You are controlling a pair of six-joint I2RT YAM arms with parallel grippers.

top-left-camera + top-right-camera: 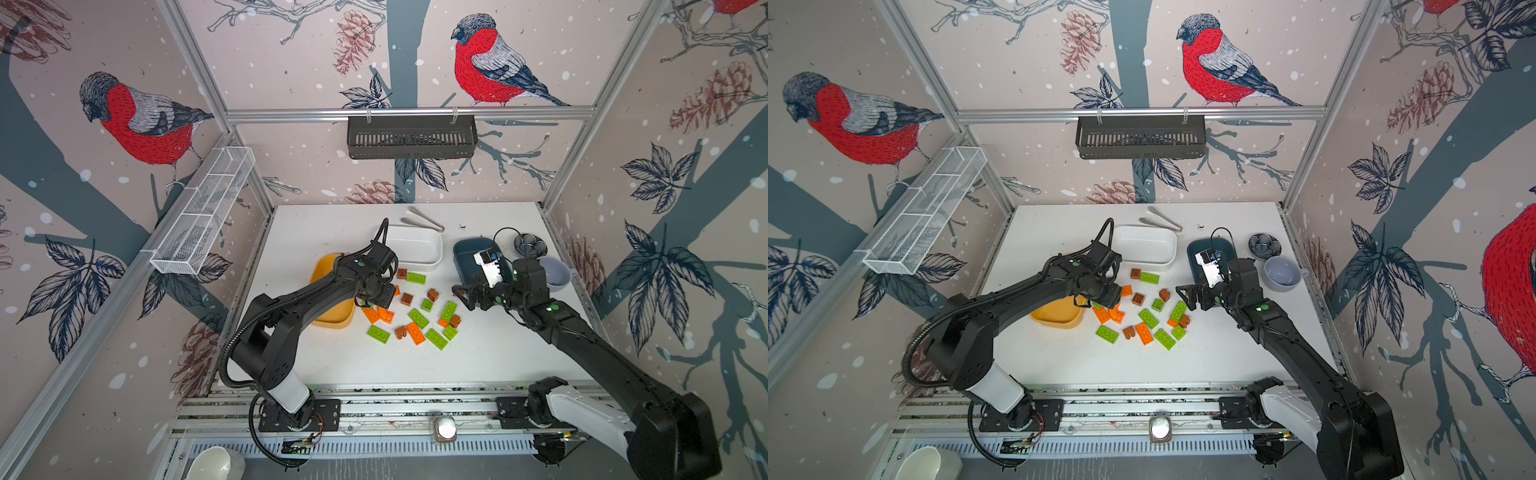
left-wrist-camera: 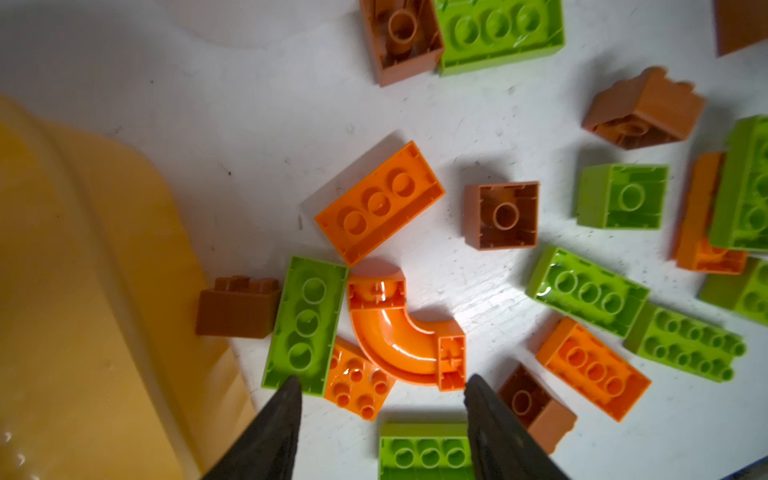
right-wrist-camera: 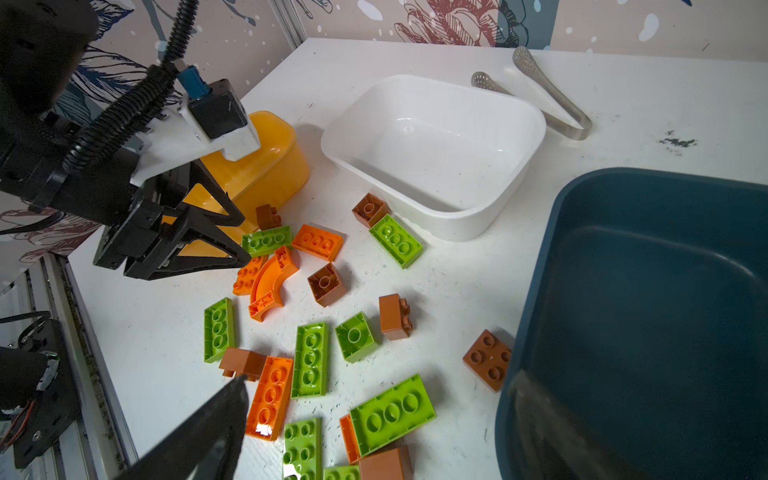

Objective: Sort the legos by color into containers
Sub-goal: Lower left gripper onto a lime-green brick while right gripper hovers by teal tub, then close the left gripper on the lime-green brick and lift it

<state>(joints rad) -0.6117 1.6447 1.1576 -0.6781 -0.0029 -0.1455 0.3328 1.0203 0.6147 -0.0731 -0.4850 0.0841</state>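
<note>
The white desk [image 1: 478, 357] carried everything. On it stood three tubs. The mustard yellow tub [image 1: 332, 320] was on the left, largely under the left arm. The white tub [image 1: 415, 261] sat behind the pile, and the dark teal tub [image 1: 463, 257] was on the right, partly hidden by the wrist camera. The white one was plainly empty in the right wrist view, and the teal one's visible floor was bare. The yellow one showed no brick, though its covered part could not be judged. Sorting looked hardly begun.

The left gripper [image 2: 382, 379] hung low over the pile's yellow-tub side, jaws about half apart and holding nothing. It straddled an orange curved arch [image 2: 399, 336] and a small orange studded brick [image 2: 357, 384]. The right gripper [image 1: 462, 296] hovered fully spread and empty above the pile's right edge, beside the teal tub.

The legos [image 1: 415, 318] lay loose mid-desk between the tubs, some touching or overlapping. They looked light, stiff and glossy, so likely to skid or twist if pinched off-centre. The green plates [image 2: 588, 291] and orange plates [image 2: 380, 201], many lying hollow side up, would best be taken across the short width, on their flat long walls. The arch seemed safest gripped at a square end, not on its slick curve. The brown cubes [image 2: 500, 216], the smallest, offered any pair of opposite flat walls.
</note>
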